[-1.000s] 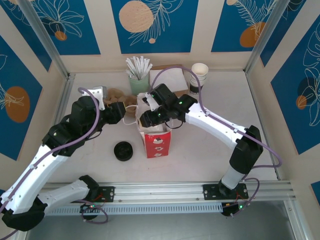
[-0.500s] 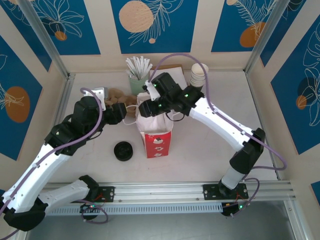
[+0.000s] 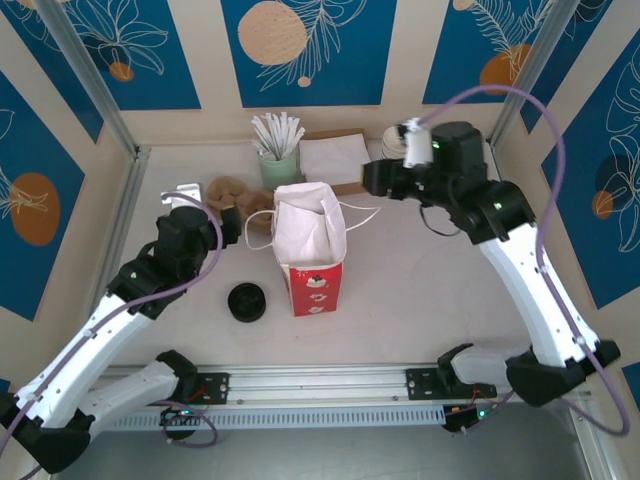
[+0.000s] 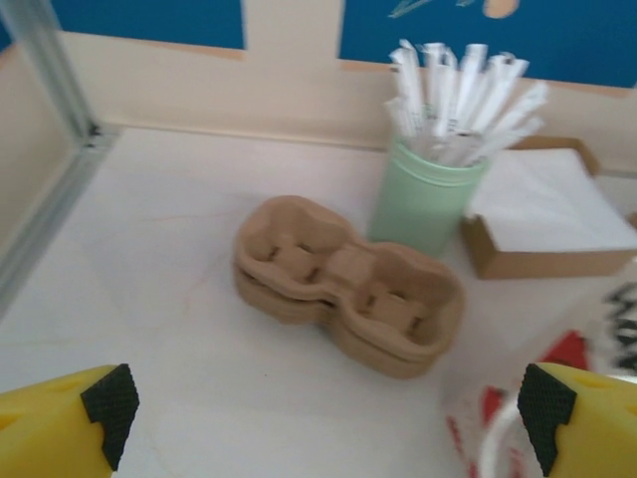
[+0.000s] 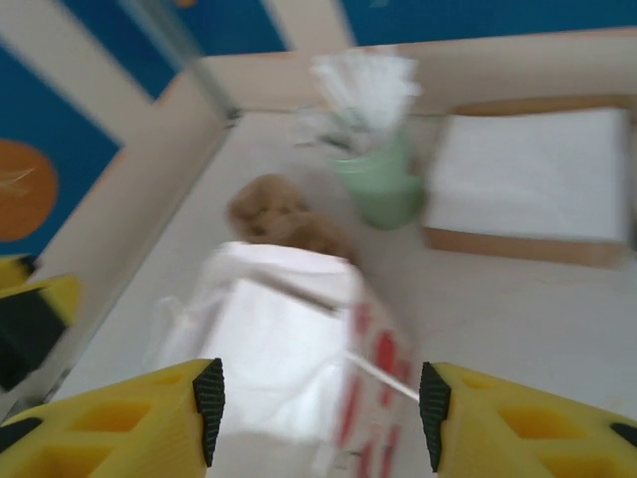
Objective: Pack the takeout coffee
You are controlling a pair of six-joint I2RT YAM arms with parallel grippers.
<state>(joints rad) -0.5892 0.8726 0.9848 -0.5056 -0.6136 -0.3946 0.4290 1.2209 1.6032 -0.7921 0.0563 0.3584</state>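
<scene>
- Left claw (image 4: 326, 413) is gaping wide, holding nothing, hovering near the pulp cup carriers (image 4: 348, 289).
- Red-and-white bag (image 3: 312, 250) is standing upright and open on the bench (image 3: 430, 290). The takeout coffee is likely sitting inside, hidden by the walls; its long axis and lid direction I cannot tell.
- Right claw (image 5: 318, 413) is hanging apart, empty, behind-right of the bag.
- Risk: an arm brushing the light bag could be tipping it, spilling the cup.

left pincer (image 4: 323, 408) spread wide, right pincer (image 5: 320, 410) parted
</scene>
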